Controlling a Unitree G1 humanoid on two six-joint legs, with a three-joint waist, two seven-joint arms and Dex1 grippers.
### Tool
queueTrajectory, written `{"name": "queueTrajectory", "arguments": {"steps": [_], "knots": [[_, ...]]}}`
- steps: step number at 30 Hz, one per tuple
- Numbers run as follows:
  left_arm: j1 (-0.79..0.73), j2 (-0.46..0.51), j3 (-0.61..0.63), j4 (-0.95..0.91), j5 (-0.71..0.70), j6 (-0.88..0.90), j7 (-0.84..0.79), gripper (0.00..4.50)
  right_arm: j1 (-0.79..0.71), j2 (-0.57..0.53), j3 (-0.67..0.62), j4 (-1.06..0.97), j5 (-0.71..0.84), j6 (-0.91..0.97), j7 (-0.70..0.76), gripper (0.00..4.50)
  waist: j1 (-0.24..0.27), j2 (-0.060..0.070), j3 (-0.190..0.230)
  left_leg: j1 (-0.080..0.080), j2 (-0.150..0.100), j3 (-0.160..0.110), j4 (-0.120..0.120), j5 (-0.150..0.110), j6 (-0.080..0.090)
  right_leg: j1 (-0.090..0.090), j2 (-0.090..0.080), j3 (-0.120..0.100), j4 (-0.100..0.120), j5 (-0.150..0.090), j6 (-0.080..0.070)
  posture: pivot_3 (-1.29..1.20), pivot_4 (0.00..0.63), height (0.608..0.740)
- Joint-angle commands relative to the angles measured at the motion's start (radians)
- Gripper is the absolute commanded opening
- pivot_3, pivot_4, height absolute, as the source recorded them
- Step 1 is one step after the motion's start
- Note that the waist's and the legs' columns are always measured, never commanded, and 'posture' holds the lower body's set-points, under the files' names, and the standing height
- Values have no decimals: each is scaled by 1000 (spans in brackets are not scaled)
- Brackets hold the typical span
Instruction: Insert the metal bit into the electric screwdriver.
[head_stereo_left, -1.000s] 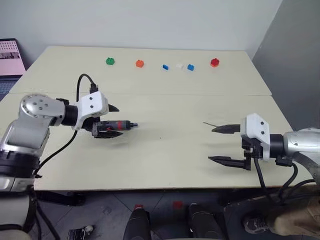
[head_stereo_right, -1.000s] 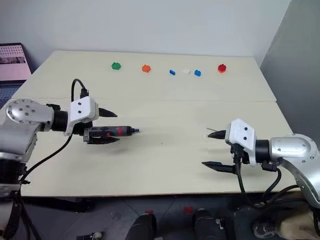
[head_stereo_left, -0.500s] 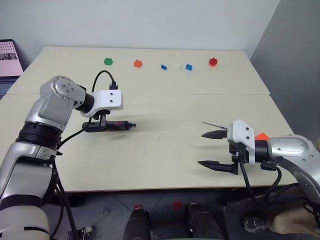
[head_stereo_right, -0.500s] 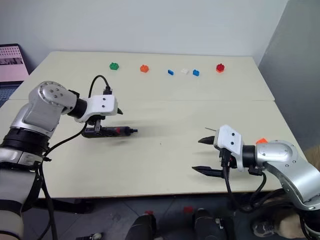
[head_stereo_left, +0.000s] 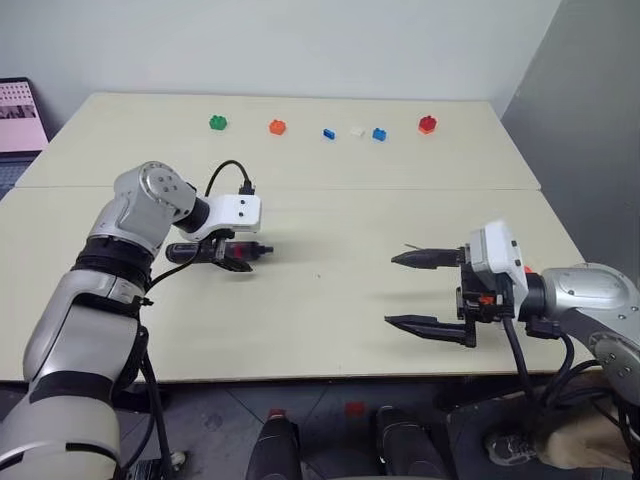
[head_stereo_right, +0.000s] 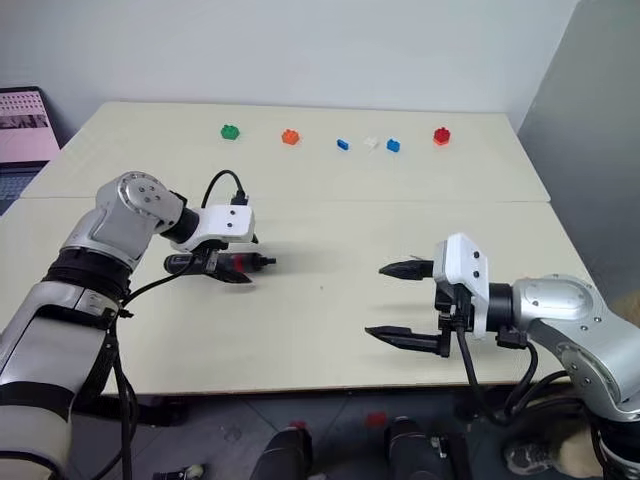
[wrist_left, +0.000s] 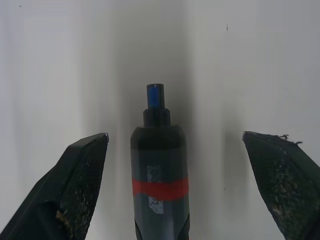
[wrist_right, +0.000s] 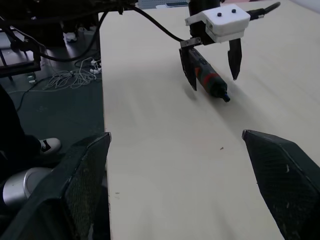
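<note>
The electric screwdriver (head_stereo_left: 222, 250), black with a red band, lies flat on the table at the left, its tip toward the middle. My left gripper (head_stereo_left: 228, 258) points down over it and stands open, one finger on each side. In the left wrist view the screwdriver (wrist_left: 160, 172) lies between the fingers (wrist_left: 82, 172) with a gap on both sides. The metal bit (head_stereo_left: 415, 247), a thin grey rod, lies on the table just behind the upper finger of my right gripper (head_stereo_left: 390, 290). That gripper is level, points left, is open and holds nothing. Its wrist view shows the left gripper (wrist_right: 212, 67) straddling the screwdriver (wrist_right: 210, 82).
Small toy bricks stand in a row along the far edge: green (head_stereo_left: 218, 122), orange (head_stereo_left: 277, 127), blue (head_stereo_left: 328, 133), white (head_stereo_left: 357, 131), blue (head_stereo_left: 379, 134), red (head_stereo_left: 428, 124). A screen (head_stereo_left: 15, 115) stands off the table's left. A seam crosses the tabletop (head_stereo_left: 330, 190).
My left arm has raised its elbow and tipped its gripper down over the screwdriver, which has stayed where it lay. My right gripper has drifted left along the bit and risen slightly.
</note>
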Motion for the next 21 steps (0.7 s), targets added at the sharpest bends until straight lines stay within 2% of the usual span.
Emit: {"name": "queueTrajectory", "arguments": {"steps": [1, 15, 16, 18, 21], "knots": [[-42, -4, -3, 32, 30, -30, 9, 4500, -15, -4, -31, -36, 38, 9, -23, 4426, 0, 0, 0, 0, 0, 0, 0, 0, 0, 0, 0, 0, 0, 0, 0, 0, 150, 740], [-76, -71, -9, 147, 93, -77, 43, 4500, -18, -5, -20, -56, 70, 34, -74, 4426, 0, 0, 0, 0, 0, 0, 0, 0, 0, 0, 0, 0, 1, 0, 1, 0, 150, 740], [-78, -75, -9, 154, 95, -78, 48, 4139, -17, -7, -19, -57, 70, 33, -76, 4500, 0, 0, 0, 0, 0, 0, 0, 0, 0, 0, 0, 0, 1, 0, 1, 0, 150, 740], [-80, -84, -9, 165, 98, -77, 53, 3874, -14, -10, -21, -60, 75, 35, -79, 4500, 0, 0, 0, 0, 0, -1, 0, 0, 0, 0, 0, 0, 1, 0, 1, 0, 150, 740], [-80, -85, -16, 180, 110, -93, 55, 3138, -17, -11, -22, -64, 81, 40, -85, 4500, 0, 0, 0, 0, 0, -1, 0, 0, 0, 0, 0, 0, 1, 0, 1, 0, 150, 740]]}}
